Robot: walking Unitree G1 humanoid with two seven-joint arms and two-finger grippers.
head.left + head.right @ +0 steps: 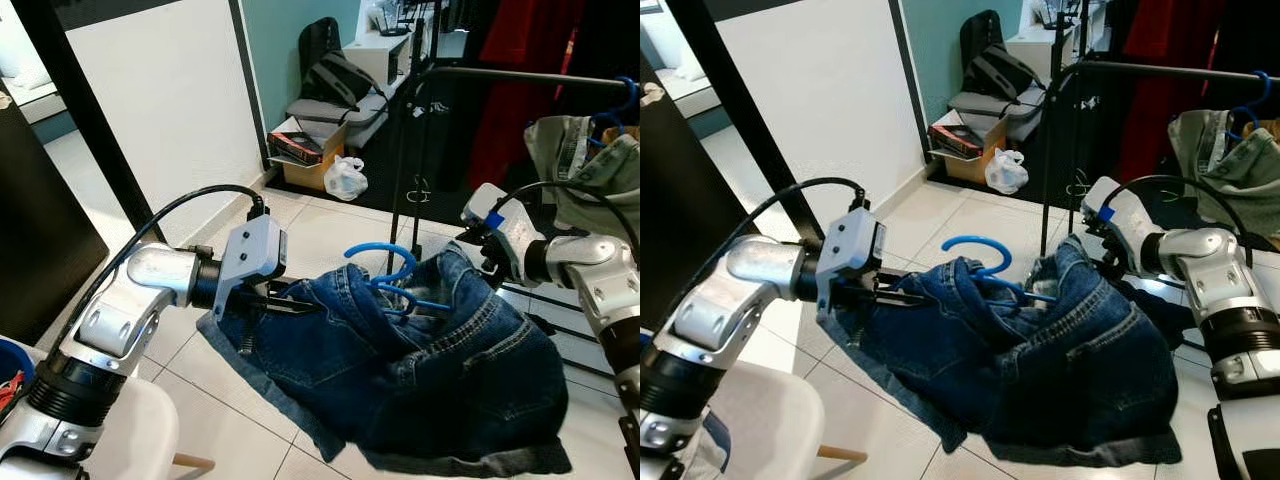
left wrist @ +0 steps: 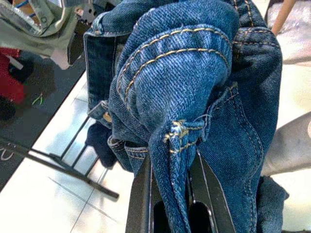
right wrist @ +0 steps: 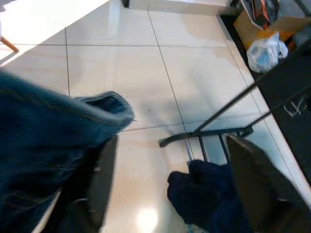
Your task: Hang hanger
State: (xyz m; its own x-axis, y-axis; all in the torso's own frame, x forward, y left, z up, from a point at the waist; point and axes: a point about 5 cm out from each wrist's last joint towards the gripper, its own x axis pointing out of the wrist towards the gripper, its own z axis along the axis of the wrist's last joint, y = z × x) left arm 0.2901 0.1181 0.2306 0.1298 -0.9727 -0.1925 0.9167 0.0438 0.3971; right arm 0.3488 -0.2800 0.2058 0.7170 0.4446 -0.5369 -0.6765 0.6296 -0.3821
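1. Glossy pale floor tiles with thin dark grout lines run under everything and mirror the light.
2. A black metal clothes rack stands from about 12 to 3 o'clock of the scene: a slim upright post, a round horizontal rail and flat feet on the tiles. A crumpled olive garment hangs from the rail at its 3 o'clock end.
3. A pair of dark blue jeans sags in heavy folds at the centre of the scene, slung between the two arms. The denim is coarse, with tan double stitching and a frayed hem.
4. The left gripper, at 9 o'clock of the jeans, has its long black fingers pinched nearly together on a stitched fold of the denim, as the left wrist view shows.
5. The right gripper, at 2 o'clock of the jeans, has its fingers spread wide; a denim edge lies against one of them, and whether it is truly gripped cannot be told.
6. A blue plastic hanger, smooth with a rounded hook, juts from the waistband, well below the rail.
7. At 11 o'clock of the scene, a crinkled white plastic bag sits just beside a cardboard box.
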